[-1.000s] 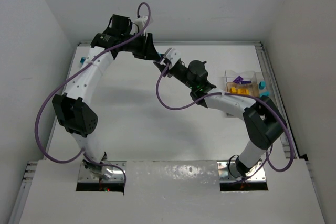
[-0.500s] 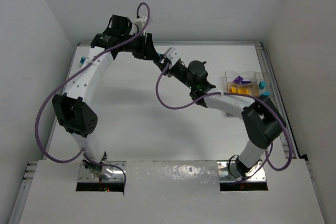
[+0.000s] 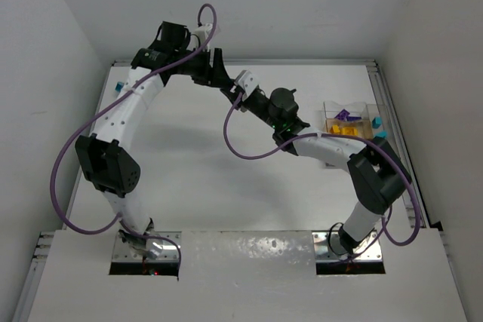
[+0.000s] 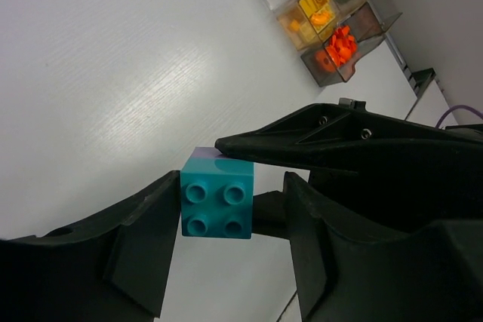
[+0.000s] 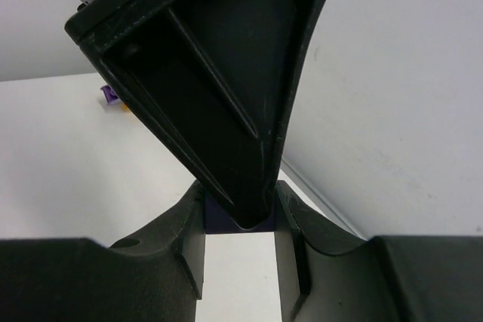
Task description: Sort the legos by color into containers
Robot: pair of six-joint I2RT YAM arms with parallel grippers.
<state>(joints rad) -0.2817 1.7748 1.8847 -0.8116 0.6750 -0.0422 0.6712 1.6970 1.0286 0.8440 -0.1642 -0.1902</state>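
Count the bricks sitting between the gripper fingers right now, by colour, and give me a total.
Teal brick, between the fingers of the left gripper: 1
Purple brick, between the fingers of the right gripper: 1
Total: 2

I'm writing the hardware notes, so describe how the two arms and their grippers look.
Both arms have white tube-like links with bulky black joint housings. A purple cable loops along the left arm and another along the right arm. The left gripper and right gripper have matte black, wedge-shaped plastic fingers. Silver plates hold the bases. No markings are legible.
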